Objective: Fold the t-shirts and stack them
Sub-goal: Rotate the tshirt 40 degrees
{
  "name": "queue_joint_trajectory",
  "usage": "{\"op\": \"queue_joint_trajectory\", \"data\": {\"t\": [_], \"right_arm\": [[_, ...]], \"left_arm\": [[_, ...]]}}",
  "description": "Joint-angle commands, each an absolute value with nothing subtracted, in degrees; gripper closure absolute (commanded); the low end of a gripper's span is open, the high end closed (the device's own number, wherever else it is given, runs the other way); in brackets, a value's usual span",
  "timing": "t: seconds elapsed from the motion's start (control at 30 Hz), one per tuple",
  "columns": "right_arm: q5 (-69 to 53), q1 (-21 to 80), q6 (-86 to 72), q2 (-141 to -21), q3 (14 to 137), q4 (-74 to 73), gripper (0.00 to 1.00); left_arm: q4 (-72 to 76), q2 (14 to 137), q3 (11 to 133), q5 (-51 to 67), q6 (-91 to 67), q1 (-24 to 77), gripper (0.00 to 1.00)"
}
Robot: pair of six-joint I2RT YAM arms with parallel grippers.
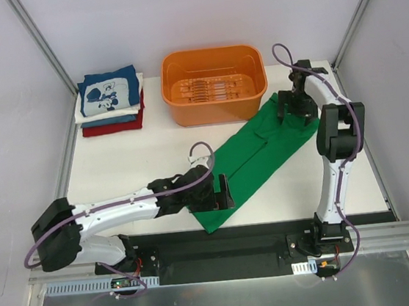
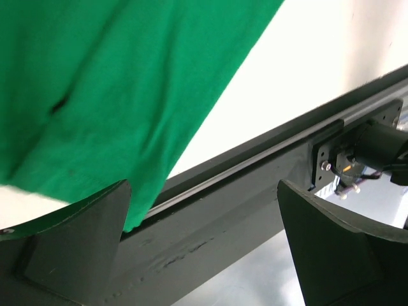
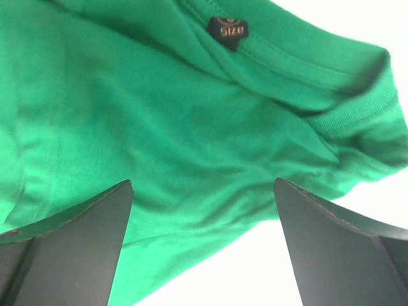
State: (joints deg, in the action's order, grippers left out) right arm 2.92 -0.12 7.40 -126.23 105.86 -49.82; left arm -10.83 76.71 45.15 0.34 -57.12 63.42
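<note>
The green shirt [image 1: 252, 151] lies flat on the white table [image 1: 131, 161] as a long band. It runs on a slant from the near middle of the table up to the right, and its far end reaches the right front corner of the orange tub [image 1: 214, 84]. In the right wrist view its ribbed collar [image 3: 357, 95] and a small black size label [image 3: 228, 30] face up, with the cloth [image 3: 159, 115] softly creased around them.

The other shirts sit in a folded stack [image 1: 111, 101] at the far left corner, left of the tub and apart from it. The navy one with the white cartoon print is on top, with white, blue-grey and red below.

The left gripper [image 1: 220, 192] is low at the near end of the green shirt. Its fingers are spread wide, and in its wrist view the cloth's corner [image 2: 115, 89] ends just beside one finger [image 2: 95, 223]. The gap between the fingers [image 2: 203, 191] looks onto the dark rail [image 2: 255, 166] at the table's near edge.

The right gripper [image 1: 291, 106] is over the far end, near the collar. It is spread wide too [image 3: 203, 188], and whether its fingertips touch the cloth cannot be told.
</note>
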Motion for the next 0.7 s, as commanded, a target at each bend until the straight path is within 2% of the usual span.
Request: {"op": "queue_joint_trajectory", "data": {"t": [0.0,0.1,0.2,0.3,0.33,0.53,0.67], "right_arm": [[1.6,0.2,8.9,-115.2,104.3,-51.3,0.03],[0.5,2.1,6.9,-105.2,93.8,-47.6,0.03],[0.5,8.2,5.2,-93.3,81.2,-43.2,0.03],[1.8,19.1,1.4,-82.9,70.5,-39.7,0.03],[1.9,26.7,0.2,-79.3,68.2,-38.9,0.03],[5.3,56.4,-6.4,-76.7,61.7,-34.7,0.03],[5.6,69.1,-10.5,-82.2,63.5,-32.0,0.01]], "left_arm": [[-16.9,66.8,42.6,-10.3,-54.8,63.3,0.01],[-24.3,58.5,39.1,-17.5,-56.6,59.8,0.01],[-26.1,47.9,33.3,-15.3,-56.7,50.9,0.01],[-26.5,43.3,28.8,-14.1,-56.3,44.9,0.01],[-26.4,41.7,28.2,-12.1,-55.1,41.6,0.01],[-21.4,44.7,27.0,-5.7,-50.6,34.9,0.01],[-18.6,51.2,27.7,-1.0,-50.1,33.3,0.10]]}}
